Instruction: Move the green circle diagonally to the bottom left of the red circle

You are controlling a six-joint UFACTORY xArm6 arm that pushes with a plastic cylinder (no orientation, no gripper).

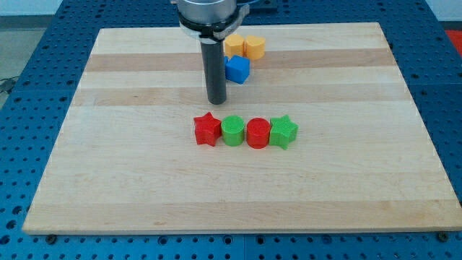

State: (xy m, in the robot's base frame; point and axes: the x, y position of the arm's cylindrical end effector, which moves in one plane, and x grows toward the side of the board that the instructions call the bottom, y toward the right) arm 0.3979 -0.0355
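The green circle [233, 131] sits in a row near the board's middle, touching the red circle [258, 133] on its right and a red star [207, 129] on its left. A green star [284, 132] ends the row on the view's right. My tip [217, 101] stands above the row toward the view's top, a short way above the gap between the red star and the green circle, touching neither.
A blue block [237, 69] lies just right of the rod. Two yellow blocks [234, 45] [255, 48] sit behind it near the top edge. The wooden board [108, 159] rests on a blue perforated table.
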